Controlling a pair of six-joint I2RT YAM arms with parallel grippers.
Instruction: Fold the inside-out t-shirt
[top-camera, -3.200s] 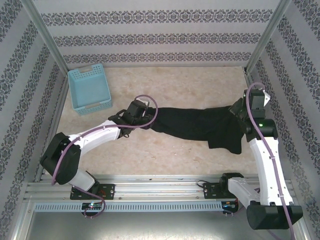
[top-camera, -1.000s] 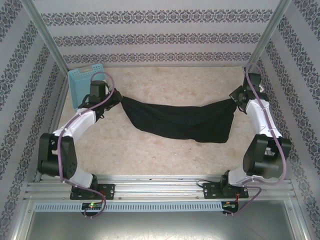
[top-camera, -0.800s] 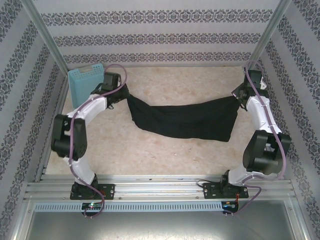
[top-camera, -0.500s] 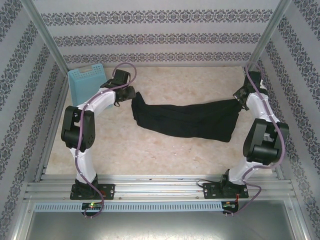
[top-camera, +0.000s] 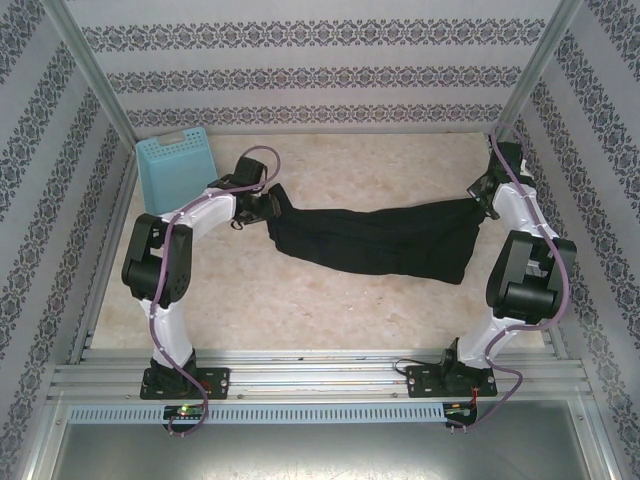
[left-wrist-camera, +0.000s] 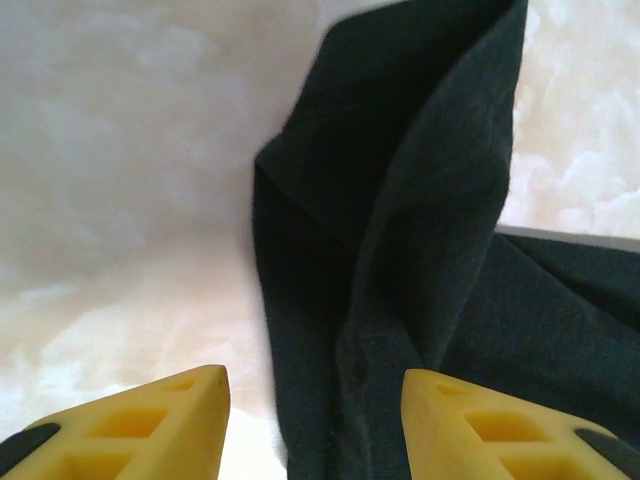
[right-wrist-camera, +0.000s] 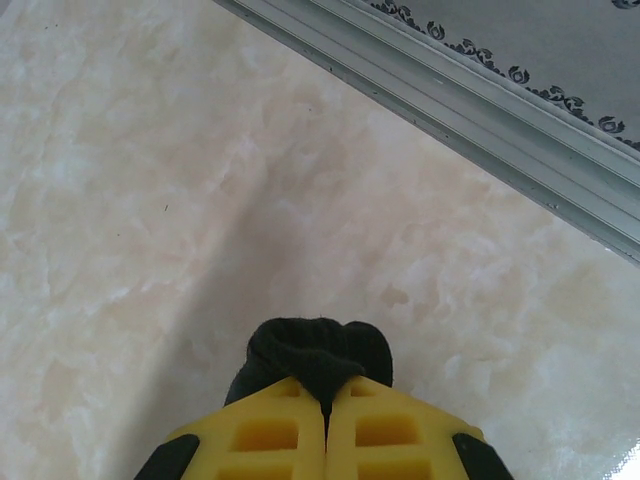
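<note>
right gripper (right-wrist-camera: 325, 388) pinching black t-shirt (top-camera: 380, 240), left gripper (left-wrist-camera: 312, 380) jaws apart around fabric, overhead adds blue basket (top-camera: 178, 175)

Soft, even white light pours down from overhead in the top view, the pale marbled tabletop (top-camera: 350, 300) bright all round, just a faint shadow along the near edge of the floppy black soft-fabric t-shirt (top-camera: 380, 240), whose folds swallow nearly all detail. On the left wrist camera the marble washes out to hazy glare at lower left, and the yellow plastic fingertips (left-wrist-camera: 130, 420) are soft and out of focus. The right wrist view is crisper, with a broad grey shadow slanting toward the yellow fingers (right-wrist-camera: 260, 430).
</note>
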